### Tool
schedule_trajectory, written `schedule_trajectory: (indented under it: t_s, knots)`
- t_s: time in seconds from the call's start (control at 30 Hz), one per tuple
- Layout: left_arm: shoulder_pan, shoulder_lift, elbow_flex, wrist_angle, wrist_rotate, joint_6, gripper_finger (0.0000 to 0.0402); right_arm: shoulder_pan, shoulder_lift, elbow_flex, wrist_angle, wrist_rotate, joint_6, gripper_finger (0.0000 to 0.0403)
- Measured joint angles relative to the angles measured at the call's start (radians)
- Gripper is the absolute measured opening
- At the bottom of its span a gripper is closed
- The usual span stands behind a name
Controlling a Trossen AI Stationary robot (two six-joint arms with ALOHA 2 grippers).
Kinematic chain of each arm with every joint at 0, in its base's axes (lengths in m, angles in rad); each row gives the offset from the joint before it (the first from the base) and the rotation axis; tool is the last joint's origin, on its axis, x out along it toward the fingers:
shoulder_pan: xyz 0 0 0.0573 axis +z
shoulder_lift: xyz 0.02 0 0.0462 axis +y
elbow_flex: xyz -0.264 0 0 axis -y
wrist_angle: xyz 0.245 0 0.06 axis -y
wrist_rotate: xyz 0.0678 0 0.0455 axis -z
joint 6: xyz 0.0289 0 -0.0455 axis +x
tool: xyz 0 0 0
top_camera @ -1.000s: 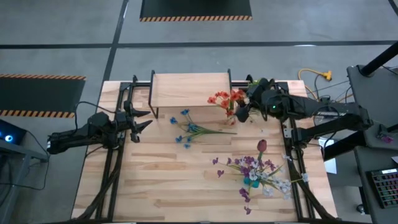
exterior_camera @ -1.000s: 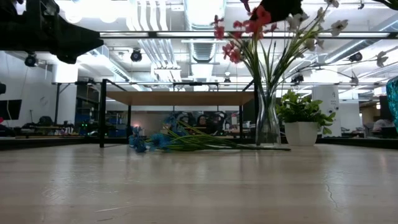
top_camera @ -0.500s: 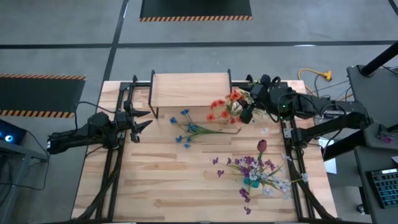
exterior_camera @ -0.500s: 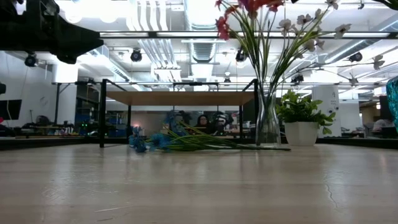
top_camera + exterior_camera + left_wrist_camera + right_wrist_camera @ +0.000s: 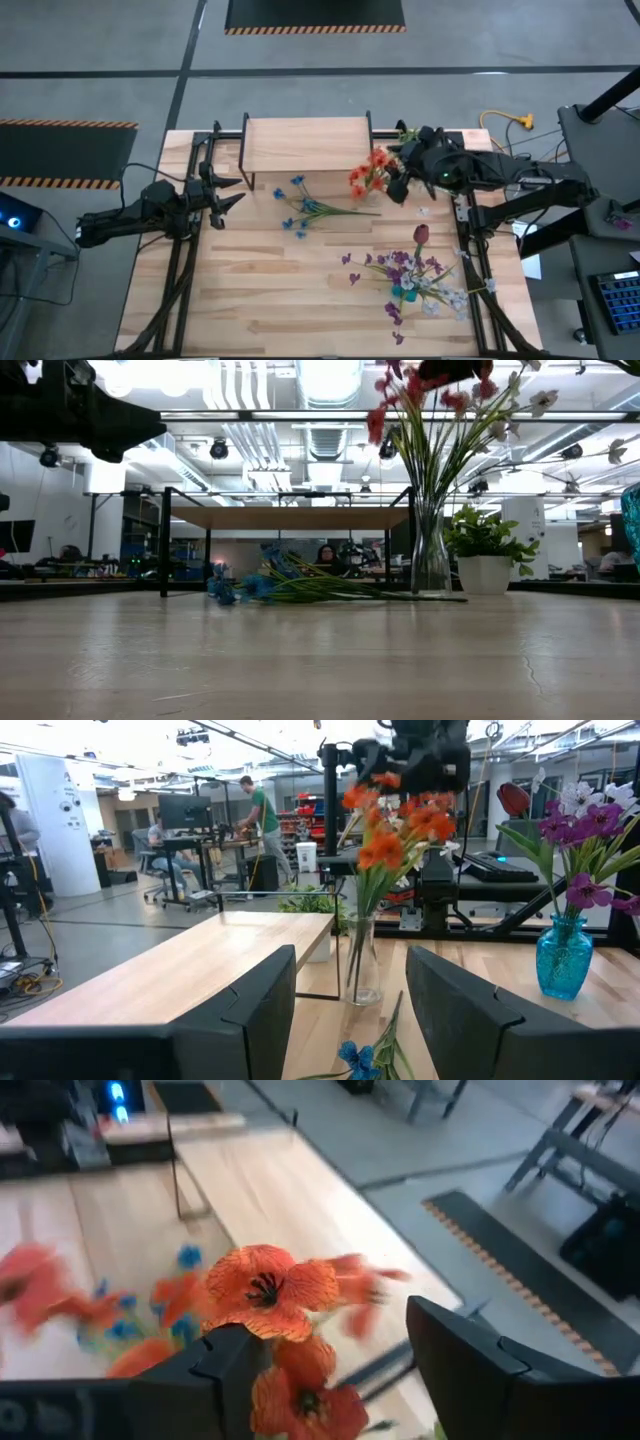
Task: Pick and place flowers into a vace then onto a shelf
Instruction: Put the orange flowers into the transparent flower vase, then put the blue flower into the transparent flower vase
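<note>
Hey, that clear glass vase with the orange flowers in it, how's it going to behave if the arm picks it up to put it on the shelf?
The glass vase is tall and narrow with tall orange flowers above it, so it is probably top-heavy and apt to tip. Smooth glass may slip between the fingers. The thin stems likely sway and flop when it is moved.

Orange flowers (image 5: pixel 370 174) swung back toward right claw (image 5: pixel 397 186) above clear vase (image 5: pixel 430 555).

Overhead, table-level, 2 wrist cams
</note>
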Motion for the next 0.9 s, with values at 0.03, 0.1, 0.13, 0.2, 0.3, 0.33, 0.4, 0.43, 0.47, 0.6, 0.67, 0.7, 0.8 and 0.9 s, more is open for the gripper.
schedule_trajectory:
  t_s: [0.03,0.1,0.13,0.2,0.3,0.33,0.4,0.43,0.47,0.6,0.67,0.7,0.8,0.9]
  knots:
    - [0.000,0.000,0.000,0.000,0.000,0.000,0.0175,0.000,0.004,0.000,-0.020,-0.001,0.004,0.0226]
    - [0.000,0.000,0.000,0.000,0.000,0.000,0.0175,0.000,0.013,0.012,-0.047,-0.002,0.011,0.0241]
    - [0.000,0.000,0.000,0.000,0.000,0.000,0.0175,0.000,0.016,0.023,-0.057,-0.002,0.017,0.0250]
    - [0.000,0.000,0.000,0.000,0.000,0.000,0.0175,0.000,0.024,0.045,-0.084,-0.003,0.026,0.0268]
    - [0.000,0.000,0.000,0.000,0.000,0.000,0.0175,0.000,0.037,0.084,-0.137,-0.044,0.028,0.0298]
    - [0.000,0.000,0.000,0.000,0.000,0.000,0.0175,0.000,0.042,0.098,-0.157,-0.070,0.030,0.0307]
    - [0.000,0.000,0.000,-0.002,0.000,0.000,0.0175,0.000,0.048,0.127,-0.181,-0.108,0.034,0.0324]
    - [0.000,0.000,0.000,-0.003,0.000,0.000,0.0175,0.000,0.051,0.136,-0.196,-0.113,0.034,0.0331]
    - [0.000,0.000,0.000,-0.003,0.000,0.000,0.0175,0.000,0.055,0.146,-0.207,-0.115,0.033,0.0338]
    - [0.000,0.000,0.000,-0.005,0.000,0.000,0.0175,0.000,0.072,0.181,-0.227,-0.115,0.032,0.0356]
    - [0.000,0.000,0.000,-0.006,0.000,0.000,0.0175,0.000,0.077,0.195,-0.206,-0.117,0.028,0.0358]
    - [0.000,0.000,0.000,-0.006,0.000,0.000,0.0175,0.000,0.083,0.198,-0.195,-0.131,0.012,0.0358]
    - [0.000,0.000,0.000,-0.007,0.000,0.000,0.0175,0.002,0.108,0.197,-0.119,-0.249,-0.031,0.0353]
    - [0.000,0.000,0.000,-0.007,0.000,0.000,0.0175,0.012,0.149,0.196,-0.031,-0.373,-0.085,0.0344]
